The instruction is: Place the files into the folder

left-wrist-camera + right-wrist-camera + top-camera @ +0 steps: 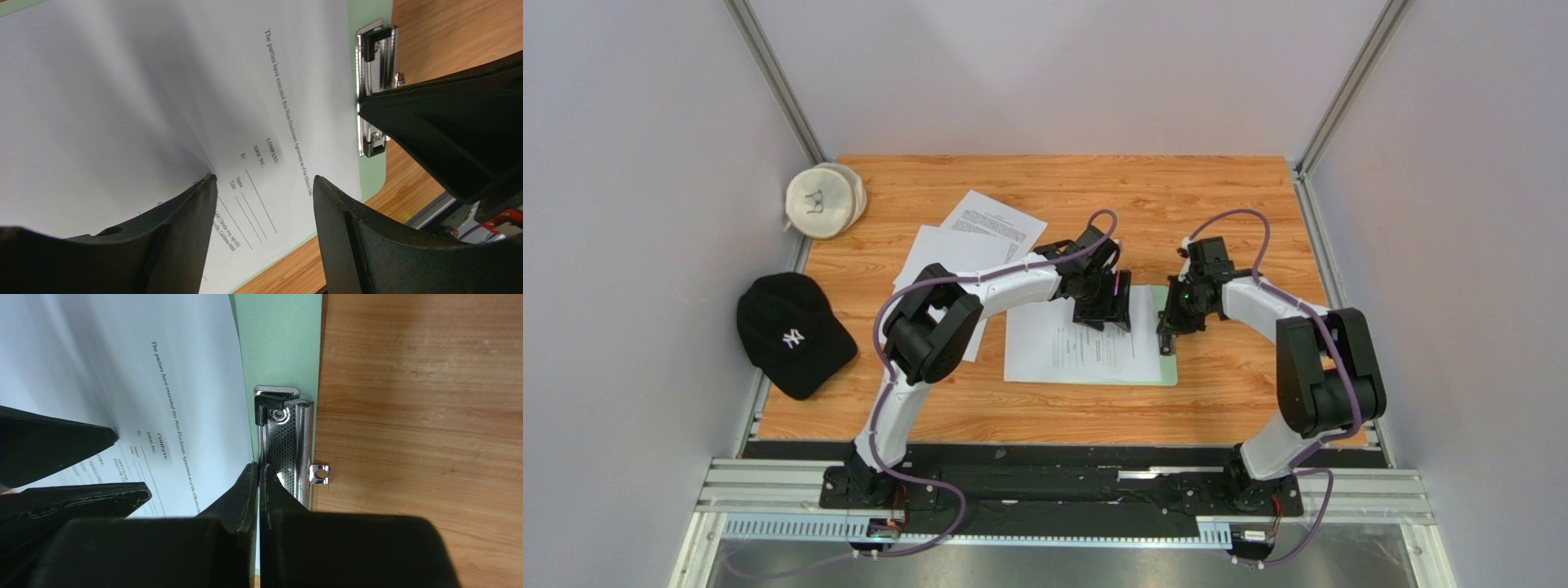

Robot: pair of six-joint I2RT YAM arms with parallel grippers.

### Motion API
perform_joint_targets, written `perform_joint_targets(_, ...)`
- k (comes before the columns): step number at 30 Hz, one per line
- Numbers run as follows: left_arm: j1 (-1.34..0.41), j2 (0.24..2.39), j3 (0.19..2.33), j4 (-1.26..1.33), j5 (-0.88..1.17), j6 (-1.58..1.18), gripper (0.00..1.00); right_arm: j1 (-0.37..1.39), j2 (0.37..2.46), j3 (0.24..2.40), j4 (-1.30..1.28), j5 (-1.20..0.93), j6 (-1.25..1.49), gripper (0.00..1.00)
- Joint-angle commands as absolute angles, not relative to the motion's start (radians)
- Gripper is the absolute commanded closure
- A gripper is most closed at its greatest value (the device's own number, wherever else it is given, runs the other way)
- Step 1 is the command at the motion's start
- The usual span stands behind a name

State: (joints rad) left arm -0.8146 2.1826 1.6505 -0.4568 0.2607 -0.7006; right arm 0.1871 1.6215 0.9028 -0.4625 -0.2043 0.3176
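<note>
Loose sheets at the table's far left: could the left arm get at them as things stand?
Probably yes: the left gripper is open, and the loose sheets lie close by it with nothing resting on them.

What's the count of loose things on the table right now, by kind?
Folder: 1
Paper sheets: 3 (one on it, two loose)
Hats: 2 (black cap, white hat)
Total: 6
</note>
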Motion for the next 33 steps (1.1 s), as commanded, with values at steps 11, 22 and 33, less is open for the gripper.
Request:
perform_joint_targets(11, -0.801, 2.215, 1.628, -0.411, 0.310, -0.727, 0.33, 0.009, 1.537, 0.758, -0.172, -0.675, 0.474, 1.00)
perform_joint_targets(22, -0.790, 2.217, 1.574, -0.387, 0.322, -0.726, 0.32, -0.101, 1.549, 0.673, 0.021, -0.834, 0.580, 1.00)
perform_joint_targets(33, -0.788, 2.241, 1.597, -0.384, 0.357, -0.724, 0.32, -0.124, 1.595, 0.644, 0.112, -0.876, 0.627, 1.00)
